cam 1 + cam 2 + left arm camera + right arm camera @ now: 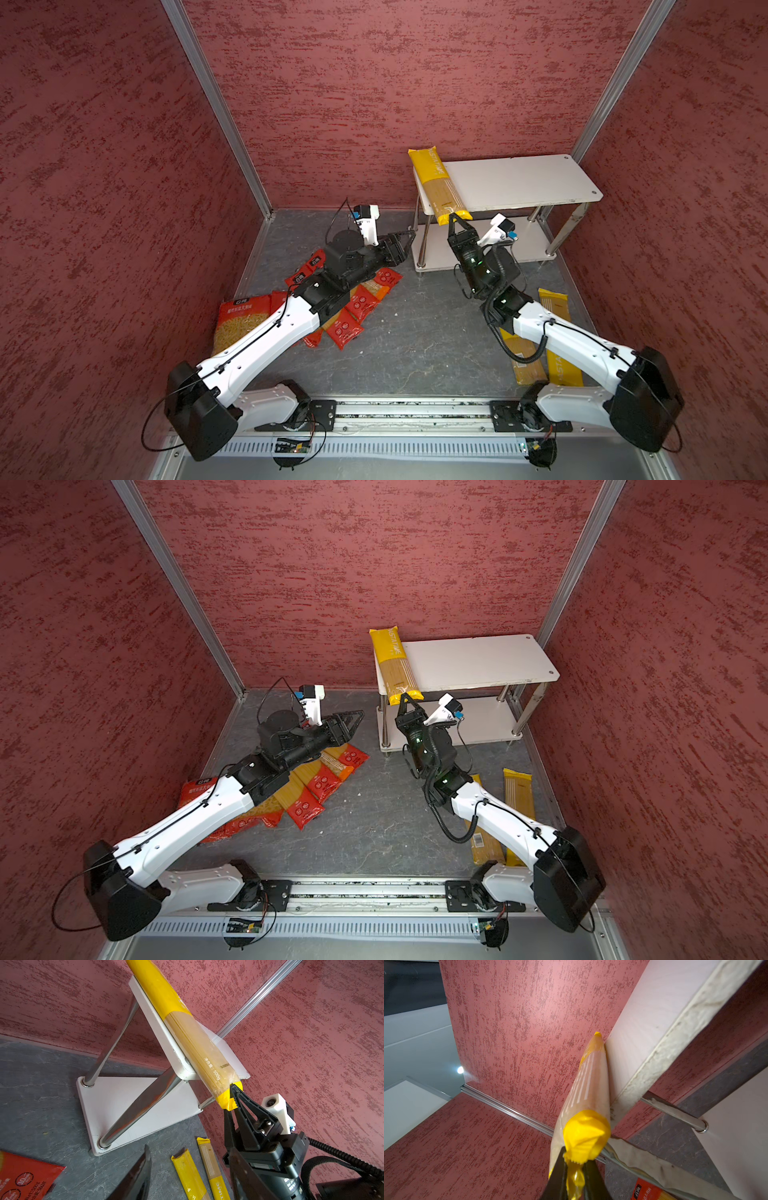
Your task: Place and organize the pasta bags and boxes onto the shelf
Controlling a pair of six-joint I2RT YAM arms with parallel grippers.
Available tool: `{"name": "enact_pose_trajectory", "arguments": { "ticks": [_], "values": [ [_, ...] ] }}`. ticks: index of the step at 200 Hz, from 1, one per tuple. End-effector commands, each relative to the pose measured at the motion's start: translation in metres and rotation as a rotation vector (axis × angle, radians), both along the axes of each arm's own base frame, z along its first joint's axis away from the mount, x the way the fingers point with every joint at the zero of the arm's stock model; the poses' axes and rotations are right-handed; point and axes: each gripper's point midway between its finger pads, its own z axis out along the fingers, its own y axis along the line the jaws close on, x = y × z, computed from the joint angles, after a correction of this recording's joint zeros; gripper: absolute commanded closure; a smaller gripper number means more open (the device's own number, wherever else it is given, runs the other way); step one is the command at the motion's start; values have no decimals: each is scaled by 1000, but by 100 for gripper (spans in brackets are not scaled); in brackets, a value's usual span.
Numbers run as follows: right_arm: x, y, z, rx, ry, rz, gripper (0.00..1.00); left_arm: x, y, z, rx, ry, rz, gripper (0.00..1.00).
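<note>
**Shelf** [519, 178]: two white boards on four chrome legs, standing in the corner of the red walls.

**Yellow spaghetti pack** [440, 183]: lies across the left end of the shelf's top board, running front to back. Its far end juts past the shelf's back edge and its near end overhangs the front edge.

**Right gripper** [575, 1159]: just in front of the shelf's top board, jaws pinched together on the crimped near end of the yellow spaghetti pack.

**Left gripper** [353, 721]: beside the shelf's left legs, above the floor [415, 332], jaws partly apart with nothing between them.

**Red packs** [357, 307]: several long ones heaped on the floor left of the shelf, under the left arm.

**Wide short-pasta pack** [245, 320]: on the floor farther left of the shelf, beyond the heap.

**Two yellow packs** [555, 307]: side by side on the floor in front of the shelf's right end, partly under the right arm.
</note>
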Motion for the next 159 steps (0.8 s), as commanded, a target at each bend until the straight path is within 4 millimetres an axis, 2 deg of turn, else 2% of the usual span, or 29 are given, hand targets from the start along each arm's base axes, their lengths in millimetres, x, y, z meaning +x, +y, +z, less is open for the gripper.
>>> {"name": "enact_pose_trajectory", "arguments": {
  "ticks": [1, 21, 68, 98, 159],
  "values": [
    [-4, -4, 13, 6, -23, 12, 82, -3, 6, 3, 24, -26, 21, 41],
    [-8, -4, 10, 5, -13, 26, 76, -3, 6, 2, 29, -27, 25, 40],
    [-13, 10, -4, -1, 48, 127, 61, -3, 7, -4, 53, -34, 34, 41],
    [-21, 5, -4, -2, 80, 145, 53, -2, 9, -9, 75, -41, 43, 40],
    [-26, -3, -8, 24, 127, 174, 46, 2, 2, -17, 68, -30, 19, 40]
  ]
}}
